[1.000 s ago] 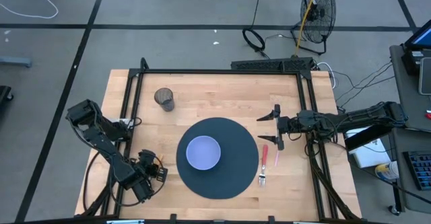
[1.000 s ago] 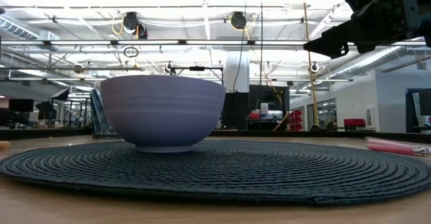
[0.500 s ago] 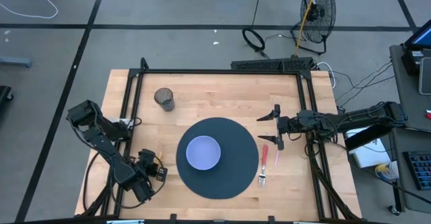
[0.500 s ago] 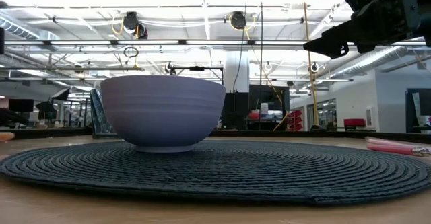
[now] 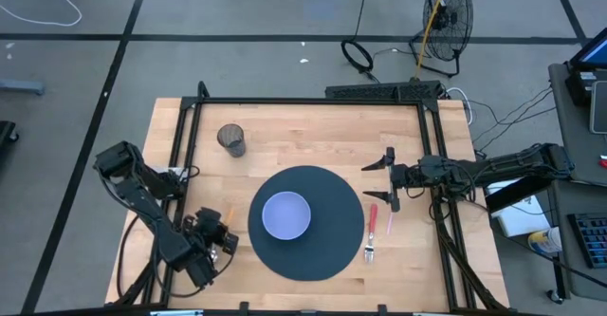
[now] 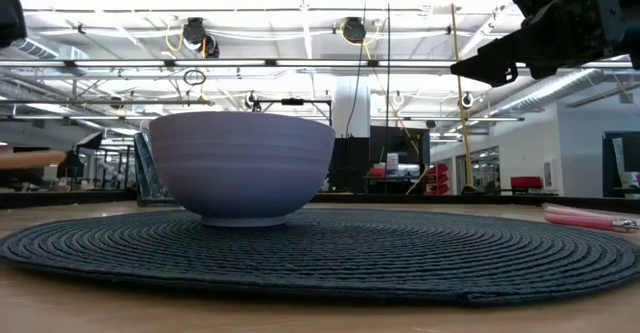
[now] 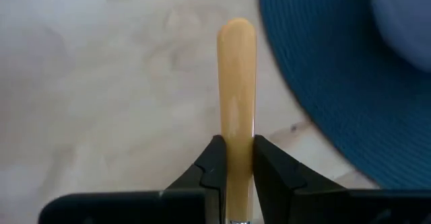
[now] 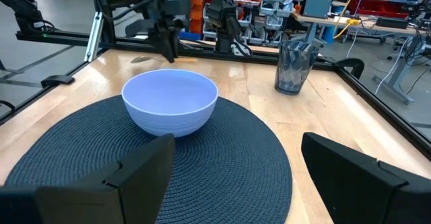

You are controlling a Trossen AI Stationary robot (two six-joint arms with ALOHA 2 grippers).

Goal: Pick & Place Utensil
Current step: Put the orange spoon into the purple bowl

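A utensil with a pale orange handle is held in my left gripper, which is shut on it near the table's front left, just left of the round dark placemat. In the high view the handle sticks out past the gripper. A lilac bowl stands on the placemat. A pink fork and a second pink utensil lie on the wood at the mat's right edge. My right gripper waits open above the mat's far right rim. My left gripper pinches the orange handle by its two long sides between the two fingertips. The fingers come down at a slant and the handle runs out beyond them. Its free end is off the table; the gripper hides the utensil's other end.
A dark mesh cup stands at the far left of the table, seen also in the right wrist view as the cup. A black frame rail runs round the table. Bare wood lies between the cup and the mat.
My left gripper has risen and tipped, taking the orange-handled utensil up with it. The handle's free end, which lay at table level, now stands above the table and shows past the gripper in the high view.
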